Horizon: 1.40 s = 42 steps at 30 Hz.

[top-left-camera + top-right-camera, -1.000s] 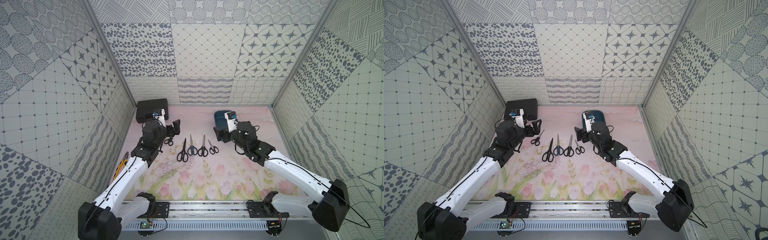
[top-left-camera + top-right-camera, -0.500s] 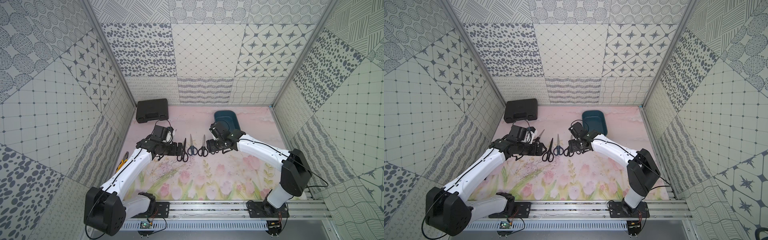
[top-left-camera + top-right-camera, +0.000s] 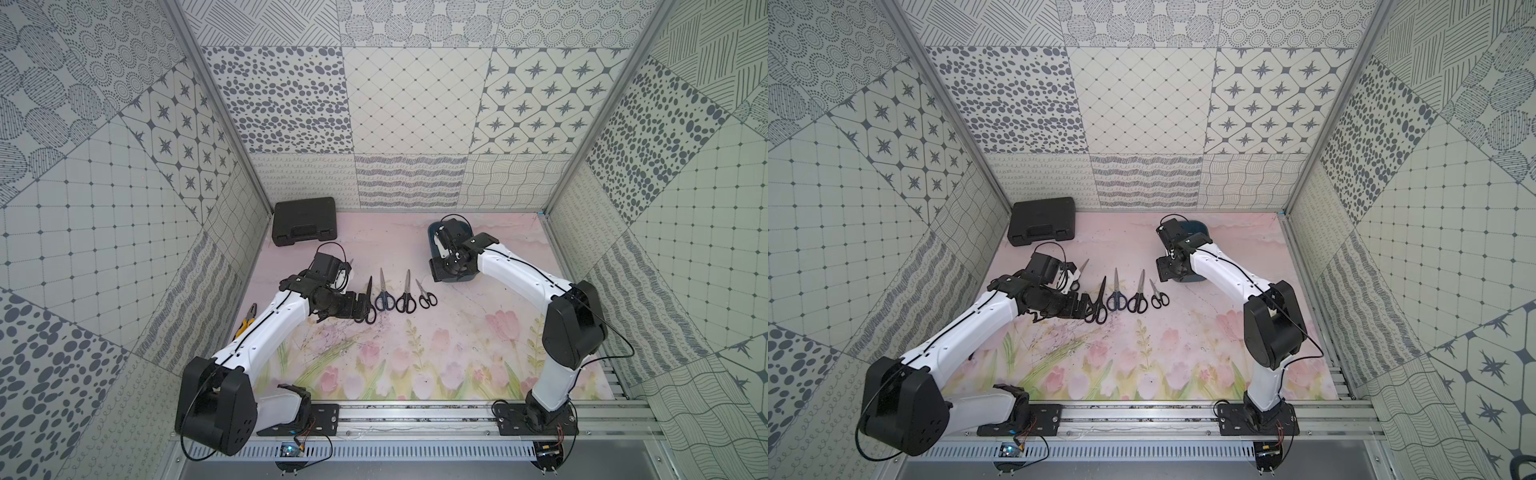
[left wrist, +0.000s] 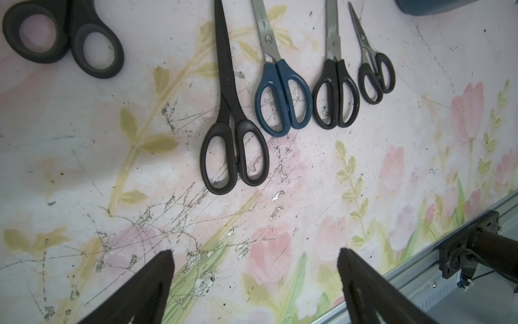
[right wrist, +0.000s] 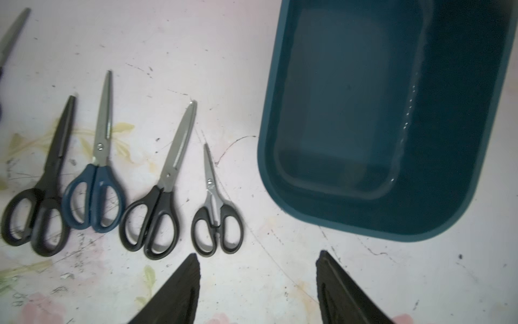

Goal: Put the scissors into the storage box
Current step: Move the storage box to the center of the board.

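A: Both are sitting empty: left pincer (image 4: 255, 252) wide, right pincer (image 5: 258, 255) somewhat narrower. Scissors (image 3: 406, 291) are all lying on the table (image 3: 457, 332); box (image 5: 350, 221) beside them is empty.
B: Right's hovering nearest the smallest pair (image 5: 213, 199). Suggest pinching across the pivot, lifting level.

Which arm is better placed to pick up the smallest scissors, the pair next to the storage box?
Right. The right end effector hangs open beside the smallest scissors and the storage box; the left end effector is farther away, by the all-black scissors.
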Each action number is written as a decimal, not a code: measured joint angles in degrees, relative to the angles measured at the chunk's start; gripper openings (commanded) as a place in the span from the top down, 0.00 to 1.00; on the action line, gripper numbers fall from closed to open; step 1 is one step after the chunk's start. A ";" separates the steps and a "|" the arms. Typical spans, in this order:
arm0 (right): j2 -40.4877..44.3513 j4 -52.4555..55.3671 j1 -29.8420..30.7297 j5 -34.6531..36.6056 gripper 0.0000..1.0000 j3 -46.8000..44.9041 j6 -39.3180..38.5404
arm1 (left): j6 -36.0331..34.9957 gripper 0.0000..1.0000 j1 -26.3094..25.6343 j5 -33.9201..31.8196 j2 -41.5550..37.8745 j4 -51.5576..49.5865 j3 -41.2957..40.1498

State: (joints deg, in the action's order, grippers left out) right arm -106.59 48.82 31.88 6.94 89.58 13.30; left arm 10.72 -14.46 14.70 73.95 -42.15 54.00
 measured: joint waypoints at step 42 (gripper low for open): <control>1.49 9.35 3.61 -2.47 1.00 -8.98 5.46 | 0.00 0.02 -0.02 -0.98 0.04 -0.72 0.04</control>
State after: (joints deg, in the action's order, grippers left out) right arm -105.10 58.17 35.48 4.47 80.60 18.76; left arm 10.72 -14.48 13.72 74.00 -42.87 54.04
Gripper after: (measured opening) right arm 0.097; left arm 0.981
